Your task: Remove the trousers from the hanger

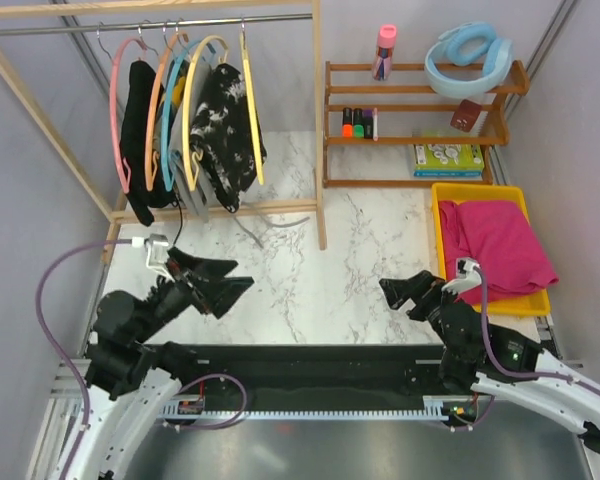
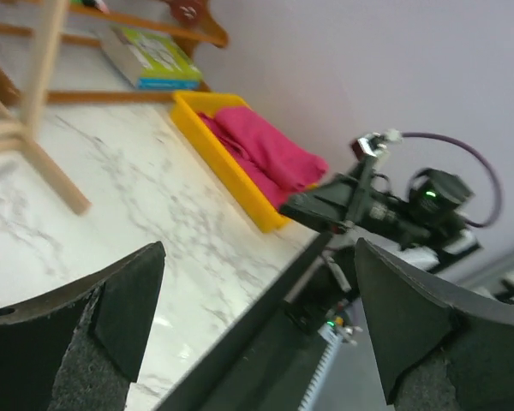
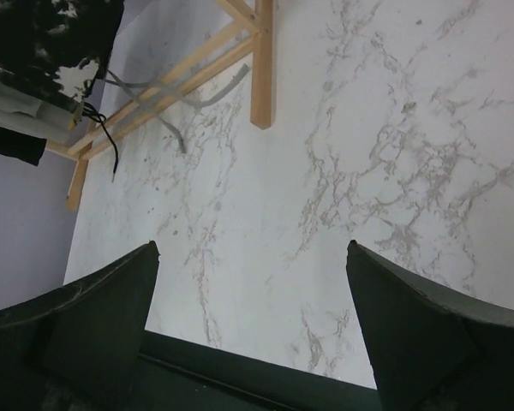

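The magenta-pink trousers (image 1: pixel 495 245) lie folded in a yellow tray (image 1: pixel 442 215) at the right; the left wrist view shows the trousers (image 2: pixel 265 154) there too. The pale-yellow hanger (image 1: pixel 188 120) hangs on the rail at the back left, beside a mottled garment. My left gripper (image 1: pixel 242 275) hovers over the table's near left, open and empty, its jaws wide in its wrist view (image 2: pixel 259 257). My right gripper (image 1: pixel 395 297) is low at the near right, left of the tray, open with only marble between its fingers (image 3: pixel 252 257).
A wooden clothes rack (image 1: pixel 318 120) holds pink, orange and blue hangers, a black garment (image 1: pixel 138 120) and a black-and-white mottled garment (image 1: pixel 225 125). A wooden shelf (image 1: pixel 420 100) at the back right carries a bottle, markers, a book and a blue ring. Loose straps (image 3: pixel 180 94) trail by the rack's foot.
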You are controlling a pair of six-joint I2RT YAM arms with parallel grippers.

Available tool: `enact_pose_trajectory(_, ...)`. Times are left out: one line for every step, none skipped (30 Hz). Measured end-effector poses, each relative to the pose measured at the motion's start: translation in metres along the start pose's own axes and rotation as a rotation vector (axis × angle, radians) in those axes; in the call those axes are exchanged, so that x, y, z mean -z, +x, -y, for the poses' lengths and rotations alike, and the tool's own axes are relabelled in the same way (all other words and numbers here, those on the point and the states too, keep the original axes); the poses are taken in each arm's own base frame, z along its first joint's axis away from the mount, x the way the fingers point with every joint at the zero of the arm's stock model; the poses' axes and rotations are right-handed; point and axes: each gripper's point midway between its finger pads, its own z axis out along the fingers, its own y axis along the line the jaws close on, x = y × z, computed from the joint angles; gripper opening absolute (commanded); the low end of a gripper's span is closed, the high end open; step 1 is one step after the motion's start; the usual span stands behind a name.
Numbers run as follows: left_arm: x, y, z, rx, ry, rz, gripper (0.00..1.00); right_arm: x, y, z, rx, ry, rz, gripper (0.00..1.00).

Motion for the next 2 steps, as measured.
enact_pose_trajectory(0.006,0.016,-0.002,0.035,0.024,-0.010,0.98,-0.002,0.007,0.007,-0.016,0.008,-0.004,0.98)
enact_pose_trajectory(0.012,0.029,-0.003,0.066,0.052,-0.014,0.95,-0.004,0.014,0.013,-0.026,0.018,-0.010,0.98)
